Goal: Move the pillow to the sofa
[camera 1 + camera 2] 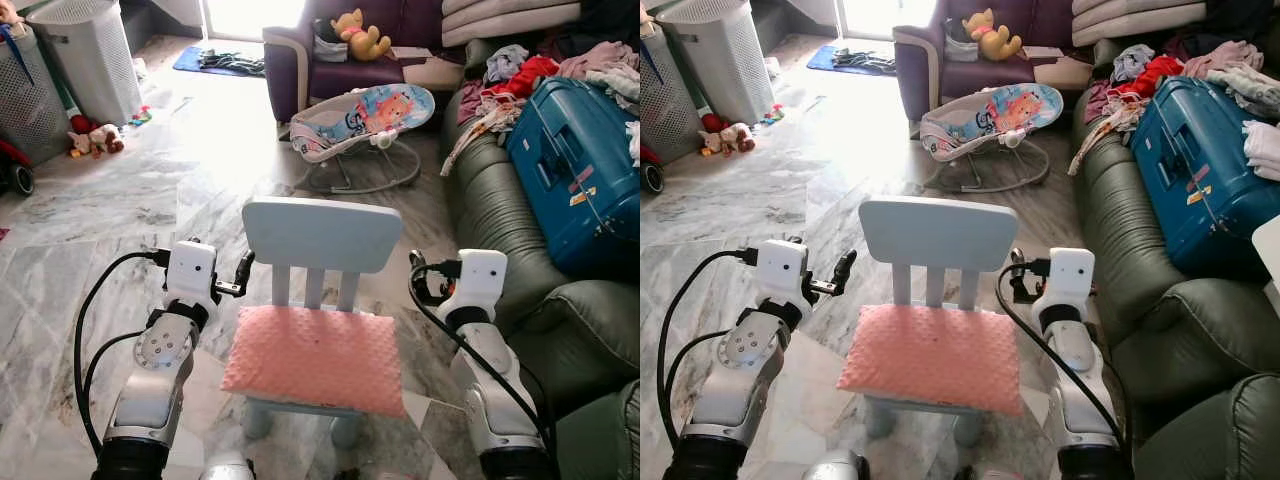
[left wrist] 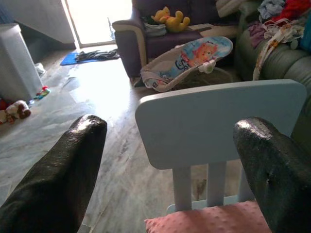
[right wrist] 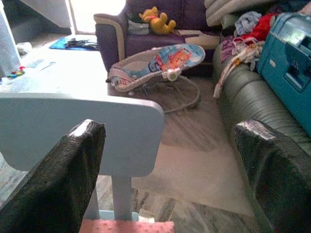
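On the seat of one small light-blue chair (image 1: pixel 322 232) lies one pink pillow (image 1: pixel 315 358), flat and covering most of the seat, its front edge hanging a little past the seat's front. One end effector stands to each side of the chair's backrest: the left end effector (image 1: pixel 243 276) just beside the left edge of the backrest, its two black fingers (image 2: pixel 63 170) spread apart and holding nothing; the right end effector (image 1: pixel 418 275) near the right edge, its two fingers (image 3: pixel 274 167) likewise spread apart and empty. Neither touches the pillow. To the robot's right runs one green sofa (image 1: pixel 505 215), and on it rests one blue suitcase (image 1: pixel 580 170), shut, with a heap of clothes (image 1: pixel 520 75) beside and behind it. Beyond the chair, on the marble floor (image 1: pixel 130 200), stands one baby bouncer (image 1: pixel 365 120). One purple armchair (image 1: pixel 300 60) further back holds one yellow plush toy (image 1: pixel 360 35). Two laundry baskets (image 1: pixel 95 55) stand at the far left, with small toys (image 1: pixel 95 138) on the floor near them
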`<state>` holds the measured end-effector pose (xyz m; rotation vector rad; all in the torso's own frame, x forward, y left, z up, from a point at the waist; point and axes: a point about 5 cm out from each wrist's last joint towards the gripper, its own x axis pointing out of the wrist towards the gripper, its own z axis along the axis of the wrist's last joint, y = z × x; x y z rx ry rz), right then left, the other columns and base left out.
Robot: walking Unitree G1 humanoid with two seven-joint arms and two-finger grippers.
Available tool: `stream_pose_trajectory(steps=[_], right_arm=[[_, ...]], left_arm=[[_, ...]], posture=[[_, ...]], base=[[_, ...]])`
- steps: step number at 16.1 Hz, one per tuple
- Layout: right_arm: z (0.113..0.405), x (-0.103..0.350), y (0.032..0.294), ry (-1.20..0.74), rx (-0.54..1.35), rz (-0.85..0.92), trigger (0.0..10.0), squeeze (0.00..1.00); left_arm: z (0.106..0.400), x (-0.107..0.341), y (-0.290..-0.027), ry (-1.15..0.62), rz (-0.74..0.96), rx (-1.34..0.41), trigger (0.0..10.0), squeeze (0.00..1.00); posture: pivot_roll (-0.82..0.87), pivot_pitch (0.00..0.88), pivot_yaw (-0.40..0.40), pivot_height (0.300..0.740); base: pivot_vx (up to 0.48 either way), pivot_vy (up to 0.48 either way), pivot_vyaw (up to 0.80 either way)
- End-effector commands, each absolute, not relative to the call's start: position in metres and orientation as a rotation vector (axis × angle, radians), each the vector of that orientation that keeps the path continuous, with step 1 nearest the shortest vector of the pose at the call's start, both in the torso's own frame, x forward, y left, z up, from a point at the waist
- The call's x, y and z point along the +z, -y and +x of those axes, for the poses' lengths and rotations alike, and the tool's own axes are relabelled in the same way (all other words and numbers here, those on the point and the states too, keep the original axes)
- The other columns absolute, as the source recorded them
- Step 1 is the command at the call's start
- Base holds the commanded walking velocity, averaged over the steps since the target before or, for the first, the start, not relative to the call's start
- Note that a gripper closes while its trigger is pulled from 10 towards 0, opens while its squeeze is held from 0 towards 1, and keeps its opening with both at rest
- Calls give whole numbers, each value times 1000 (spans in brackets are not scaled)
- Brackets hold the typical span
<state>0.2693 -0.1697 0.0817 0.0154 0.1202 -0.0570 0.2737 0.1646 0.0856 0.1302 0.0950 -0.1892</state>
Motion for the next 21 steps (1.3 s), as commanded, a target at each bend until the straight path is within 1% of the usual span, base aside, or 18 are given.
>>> stream_pose_trajectory(steps=[1, 3, 6, 14, 15, 20, 21], right_arm=[[269, 86, 171, -112, -73, 23, 10000, 0], [271, 88, 171, -103, -73, 27, 10000, 0], [270, 88, 170, -106, -61, 24, 10000, 0], [267, 91, 171, -98, -52, 29, 10000, 0], [265, 91, 173, -99, -52, 30, 10000, 0], [238, 84, 192, -146, -30, 28, 10000, 0], [238, 84, 193, -149, -20, 33, 10000, 0]], left_arm=[[274, 84, -164, -109, 131, -192, 10000, 0], [275, 85, -163, -107, 130, -194, 10000, 0], [274, 84, -164, -121, 129, -203, 10000, 0], [266, 81, -174, -138, 122, -162, 10000, 0], [264, 81, -176, -141, 124, -159, 10000, 0], [251, 82, -207, -158, 184, -85, 10000, 0], [251, 83, -207, -157, 181, -77, 10000, 0]], posture=[[-22, 0, -48, 740], [-23, 0, -48, 740], [-24, 0, -52, 740], [-23, 0, -57, 740], [-23, 0, -56, 740], [-20, 0, -58, 740], [-20, 0, -58, 740]], base=[[0, 0, -800], [0, 0, -681], [0, 0, 0], [0, 0, 0], [0, 0, 0], [0, 0, 0], [0, 0, 0]])
